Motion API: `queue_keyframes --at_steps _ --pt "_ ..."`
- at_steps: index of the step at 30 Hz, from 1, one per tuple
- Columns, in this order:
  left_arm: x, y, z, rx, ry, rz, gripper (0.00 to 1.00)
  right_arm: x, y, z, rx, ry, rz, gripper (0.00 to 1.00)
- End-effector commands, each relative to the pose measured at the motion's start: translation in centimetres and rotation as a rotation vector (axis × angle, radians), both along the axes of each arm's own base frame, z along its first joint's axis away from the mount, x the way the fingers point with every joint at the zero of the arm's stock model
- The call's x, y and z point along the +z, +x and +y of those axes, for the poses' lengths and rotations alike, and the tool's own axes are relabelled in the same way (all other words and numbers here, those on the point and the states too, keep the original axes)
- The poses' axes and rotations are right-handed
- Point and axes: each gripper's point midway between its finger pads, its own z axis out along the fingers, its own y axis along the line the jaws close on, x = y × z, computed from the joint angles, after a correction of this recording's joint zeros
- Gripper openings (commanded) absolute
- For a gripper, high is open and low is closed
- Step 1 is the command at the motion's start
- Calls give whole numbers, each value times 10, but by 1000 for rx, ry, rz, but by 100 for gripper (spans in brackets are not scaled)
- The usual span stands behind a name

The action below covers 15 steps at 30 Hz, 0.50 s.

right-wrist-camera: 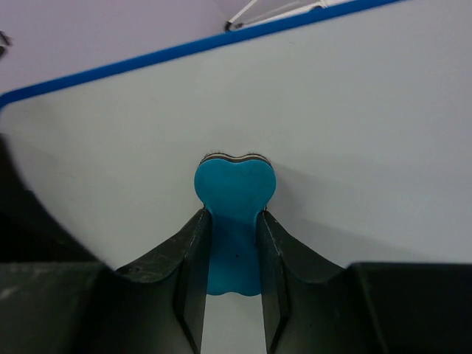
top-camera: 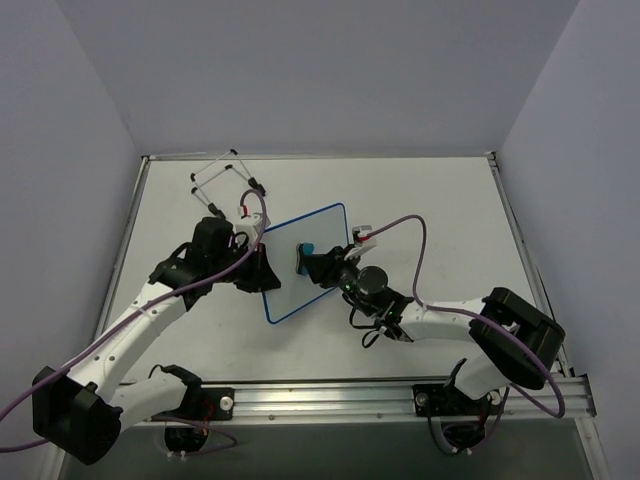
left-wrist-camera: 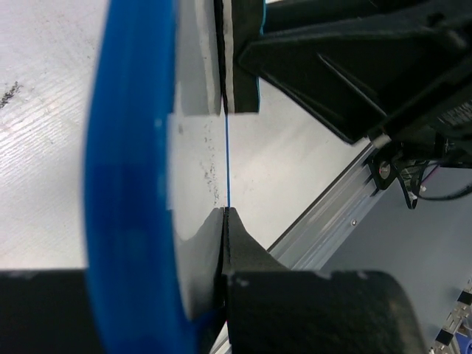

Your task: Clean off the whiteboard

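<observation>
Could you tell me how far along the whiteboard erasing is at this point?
Done: no writing shows on the whiteboard face in the top or right wrist views. In hand: the left gripper clamps the board's left edge, while the right gripper presses the blue eraser against it. Left: any marks hidden under the eraser, then probably putting both down.

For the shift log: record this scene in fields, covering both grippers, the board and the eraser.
left gripper: shut on the left edge of the blue-framed white rectangular whiteboard
right gripper: shut on the small blue eraser block, its end against the board face
writing: none visible in these views
thin wire easel stand: on the table behind the board, holding nothing
</observation>
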Motion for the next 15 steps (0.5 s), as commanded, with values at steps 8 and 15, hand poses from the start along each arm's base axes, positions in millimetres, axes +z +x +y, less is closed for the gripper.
queue_keyframes --at_steps 8,15 --pt "26 -21 -16 -132 -91 -52 2 67 1 18 -9 -41 -75 0" --pt "26 -20 -15 -123 -83 -54 2 71 51 -75 -239 -187 31 0"
